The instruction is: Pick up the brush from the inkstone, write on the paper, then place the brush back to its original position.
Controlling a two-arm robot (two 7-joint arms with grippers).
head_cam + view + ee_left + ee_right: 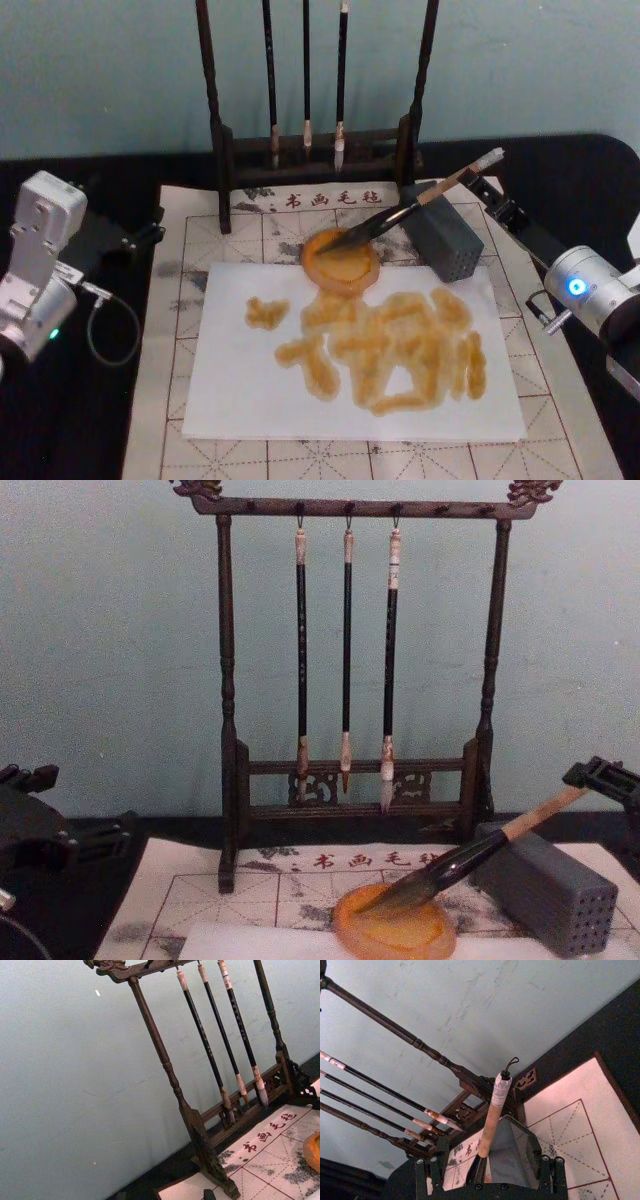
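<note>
Mat (240,240) flat on bench (90,430). Paper (230,400) on mat, toward near side. Inkstone (345,265) at middle of paper's far edge, overlapping it. Block (450,245) on mat, just right of inkstone. Brush (400,213): tip in inkstone, handle slanting up to right, resting across block top. Rack (230,780) behind, feet on mat's far edge, wall beyond. Three thin brushes (346,650) hang in rack side by side. Right end effector (498,205) right of block, at brush handle end, fingers spread either side of handle. Left end effector (135,235) left of mat, well apart from paper.
</note>
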